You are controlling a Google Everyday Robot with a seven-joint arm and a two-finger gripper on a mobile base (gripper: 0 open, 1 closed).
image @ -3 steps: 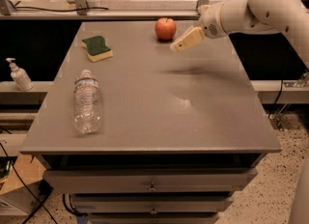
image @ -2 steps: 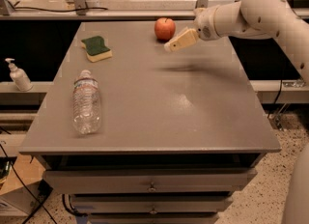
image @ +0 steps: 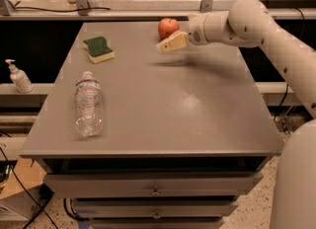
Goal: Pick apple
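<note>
At the bench's point(image: 173, 114) far edge the apple point(image: 168, 27) is seen, the claw point(image: 171, 43) poised just in front, its spread not to be told. The apple should be straddled squarely, never nudged rolling.

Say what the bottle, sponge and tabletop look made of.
Bottle: clear thin plastic, going by its see-through body.
Sponge: yellow foam under a green scouring layer.
Tabletop: grey and matte, probably painted metal or laminate; only soft glare shows.
The pincer hovers close beside the apple.
</note>
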